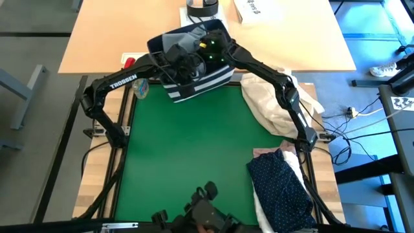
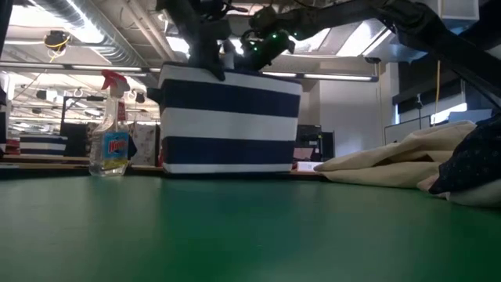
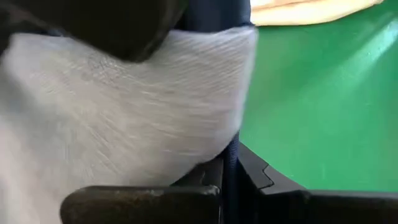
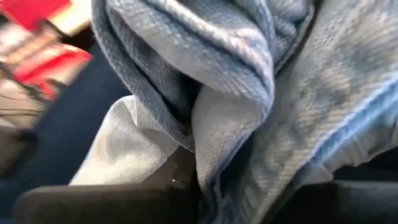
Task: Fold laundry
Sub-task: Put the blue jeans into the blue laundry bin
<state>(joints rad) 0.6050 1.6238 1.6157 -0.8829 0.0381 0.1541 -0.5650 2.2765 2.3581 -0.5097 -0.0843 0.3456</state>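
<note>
A navy fabric bin (image 1: 200, 83) with white stripes stands at the far edge of the green mat (image 1: 187, 149). It also shows in the low view (image 2: 231, 117). Light grey jeans (image 1: 181, 40) lie bunched inside it. My left gripper (image 3: 231, 186) is at the bin's near-left rim, shut on a thin navy edge. My right gripper (image 4: 199, 199) reaches over the bin from the right, shut on the jeans (image 4: 236, 81). A navy white-dotted shirt (image 1: 281, 184) lies on other garments at the near right. My left gripper pinches a thin navy edge of the bin (image 3: 231, 163) between its two fingers, coming slanting down from the left; the jeans' light grey cloth lies beside it. The bin stands on the table. My right gripper pinches a bunched fold of the jeans (image 4: 217, 162), several layers, between its fingers. The cloth bulges in thick folds beyond the fingers. The jeans are not lifted clear of the bin.
A cream-beige cloth bundle (image 1: 272, 103) lies right of the bin, low on the table in the low view (image 2: 399, 164). A spray bottle (image 2: 109, 133) stands left of the bin. A pale pink top (image 1: 265, 153) peeks out beside the dotted shirt.
</note>
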